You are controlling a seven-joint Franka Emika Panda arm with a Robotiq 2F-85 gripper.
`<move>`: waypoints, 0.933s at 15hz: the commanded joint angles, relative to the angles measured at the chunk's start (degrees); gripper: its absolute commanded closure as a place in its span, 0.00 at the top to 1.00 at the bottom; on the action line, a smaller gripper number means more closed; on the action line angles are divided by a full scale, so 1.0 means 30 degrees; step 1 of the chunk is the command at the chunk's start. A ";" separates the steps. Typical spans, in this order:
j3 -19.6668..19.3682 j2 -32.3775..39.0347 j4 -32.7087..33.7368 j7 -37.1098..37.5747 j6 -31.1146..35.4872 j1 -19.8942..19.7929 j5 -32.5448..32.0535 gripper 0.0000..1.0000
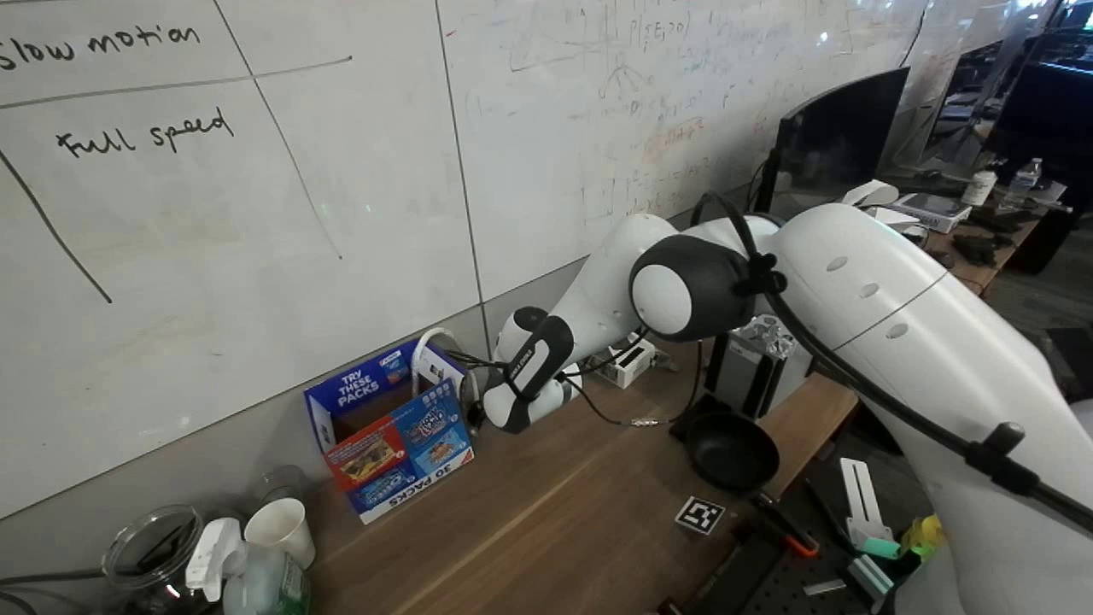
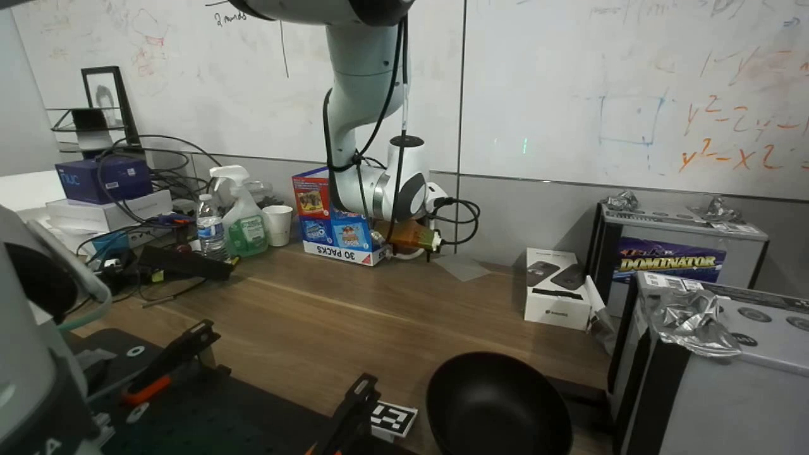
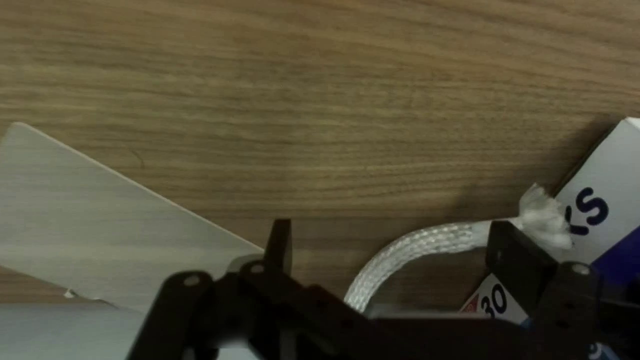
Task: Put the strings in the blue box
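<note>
Beside the blue rectangular cardboard box (image 1: pixel 397 448), swinging my empty, wide-spread black gripper (image 3: pixel 391 232) might snag the white braided cord (image 3: pixel 425 241).

Small glints dot the glossy white whiteboard (image 1: pixel 376 171); in the wrist view the brown wood-grain worktop (image 3: pixel 320 125) lies dim, and the black two-fingered claw (image 3: pixel 392 240) seems slightly out of focus.

Low in the wrist view, the white string (image 3: pixel 417 245) is braided, its tip frayed. In an exterior view, the blue box (image 1: pixel 401 453) at lower left is printed cardboard, the table (image 1: pixel 512 521) grained wood; right of centre, crumpled foil (image 1: pixel 768 335) shines, the pan (image 1: pixel 730 448) matt.
</note>
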 commanded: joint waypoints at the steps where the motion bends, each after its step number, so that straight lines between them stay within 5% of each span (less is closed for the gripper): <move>1: -0.1085 0.0233 0.1110 0.0926 0.0127 0.1141 0.0115 1.00; 7: -0.3162 -0.0158 0.0994 0.2272 0.0800 0.2890 0.0140 1.00; 14: -0.2223 -0.0466 0.0866 0.2413 -0.1606 0.2520 0.0270 1.00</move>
